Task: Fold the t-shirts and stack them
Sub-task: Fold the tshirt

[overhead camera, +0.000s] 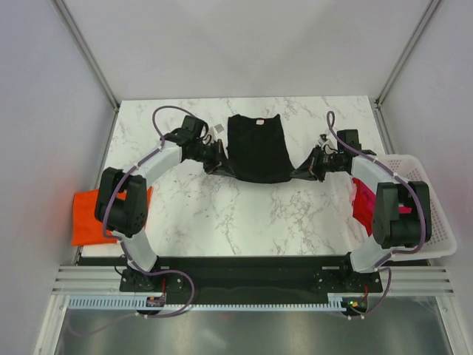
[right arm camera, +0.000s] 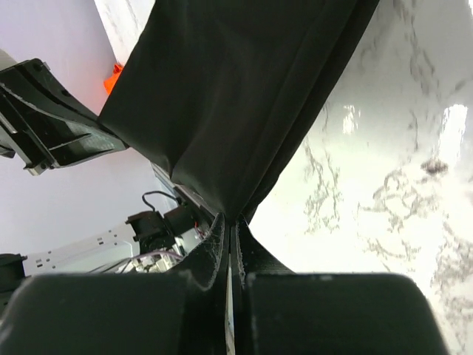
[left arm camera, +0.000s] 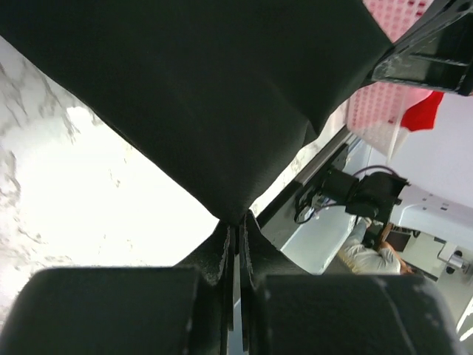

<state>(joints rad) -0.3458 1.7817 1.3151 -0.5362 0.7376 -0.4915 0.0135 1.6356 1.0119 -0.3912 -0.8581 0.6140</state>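
Note:
The black t-shirt [overhead camera: 256,146] lies at the table's far middle, neck label at the far end, near hem lifted. My left gripper [overhead camera: 225,167] is shut on its near-left corner; in the left wrist view the black cloth [left arm camera: 199,96] runs pinched into my left gripper [left arm camera: 238,225]. My right gripper [overhead camera: 295,174] is shut on the near-right corner; the right wrist view shows the cloth [right arm camera: 236,96] pinched in my right gripper [right arm camera: 233,220]. The orange t-shirt [overhead camera: 89,216] lies at the table's left edge. The magenta-pink t-shirt [overhead camera: 363,207] lies inside the basket.
A white slatted plastic basket [overhead camera: 429,214] stands at the right edge of the marble table [overhead camera: 236,222]. Grey walls and metal frame posts close in the far side. The arm bases sit at the near edge.

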